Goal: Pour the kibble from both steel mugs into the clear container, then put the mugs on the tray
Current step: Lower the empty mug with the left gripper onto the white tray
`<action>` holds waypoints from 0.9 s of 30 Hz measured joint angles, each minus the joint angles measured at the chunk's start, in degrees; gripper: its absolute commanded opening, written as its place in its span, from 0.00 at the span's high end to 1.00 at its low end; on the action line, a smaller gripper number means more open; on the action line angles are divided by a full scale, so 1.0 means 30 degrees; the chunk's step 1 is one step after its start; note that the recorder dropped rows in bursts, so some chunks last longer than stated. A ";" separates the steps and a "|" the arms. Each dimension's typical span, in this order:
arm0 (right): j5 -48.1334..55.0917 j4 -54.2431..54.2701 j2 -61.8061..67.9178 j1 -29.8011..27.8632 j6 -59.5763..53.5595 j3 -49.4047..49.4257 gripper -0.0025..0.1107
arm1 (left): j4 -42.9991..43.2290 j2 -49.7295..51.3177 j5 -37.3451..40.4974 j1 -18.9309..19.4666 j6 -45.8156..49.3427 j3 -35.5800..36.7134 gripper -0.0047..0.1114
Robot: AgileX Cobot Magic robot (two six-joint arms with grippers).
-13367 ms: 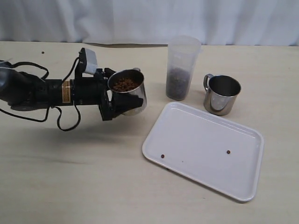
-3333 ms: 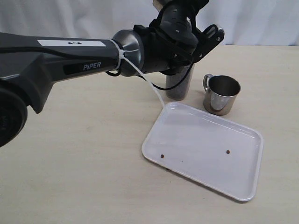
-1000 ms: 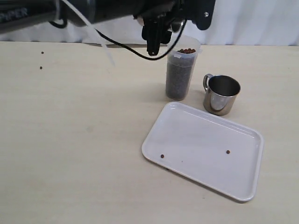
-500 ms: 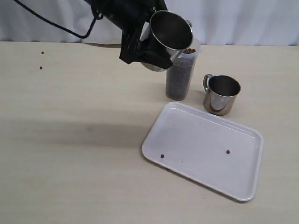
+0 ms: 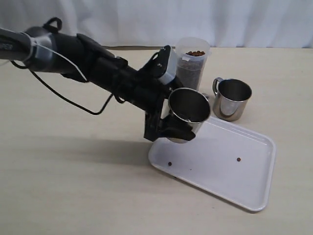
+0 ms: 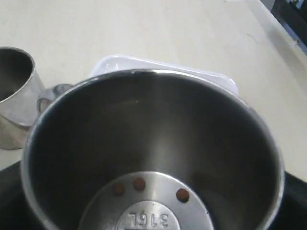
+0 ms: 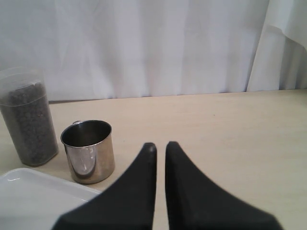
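Observation:
My left gripper (image 5: 172, 131) is shut on a steel mug (image 5: 189, 111), holding it tilted just above the back-left corner of the white tray (image 5: 222, 169). Inside that mug (image 6: 153, 143) only three kibble pellets (image 6: 139, 184) lie on the bottom. The clear container (image 5: 191, 68) stands behind it, filled with kibble (image 5: 195, 53) almost to the rim. The second steel mug (image 5: 232, 99) stands upright on the table beside the container, off the tray. My right gripper (image 7: 160, 146) hovers shut and empty, well away from that mug (image 7: 88, 151) and the container (image 7: 29, 122).
Two loose pellets (image 5: 169, 163) lie on the tray, one near its left corner and one near its middle. The left arm and its cable (image 5: 73, 100) stretch across the table's left half. A white curtain (image 5: 156, 19) closes the far edge.
The left arm has swung the emptied mug down from over the container's rim to just above the tray's left corner. The second mug and tray have not moved.

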 measured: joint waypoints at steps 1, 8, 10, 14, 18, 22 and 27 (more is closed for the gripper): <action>0.0000 0.0000 0.0000 0.0000 0.0000 0.0000 0.93 | -0.0836 0.0431 -0.0210 -0.0170 0.0000 0.0000 0.96; 0.0000 0.0000 0.0000 0.0000 0.0000 0.0000 0.93 | -0.5158 0.2955 -0.1615 -0.0697 0.0000 0.0000 0.96; 0.0000 0.0000 0.0000 0.0000 0.0000 0.0000 0.93 | -0.5323 0.3375 -0.1955 -0.0697 0.0000 0.0000 0.93; 0.0000 0.0000 0.0000 0.0000 0.0000 0.0000 0.93 | -0.5552 0.3920 -0.3011 -0.0697 0.0000 0.0000 0.76; 0.0000 0.0000 0.0000 0.0000 0.0000 0.0000 0.93 | -0.5833 0.4020 -0.3041 -0.0697 0.0000 0.0000 0.60; 0.0000 0.0000 0.0000 0.0000 0.0000 0.0000 0.93 | -0.6049 0.4258 -0.2857 -0.0697 0.0000 0.0000 0.35; 0.0000 0.0000 0.0000 0.0000 0.0000 0.0000 0.93 | -0.5838 0.4509 -0.2080 -0.0697 0.0000 0.0000 0.15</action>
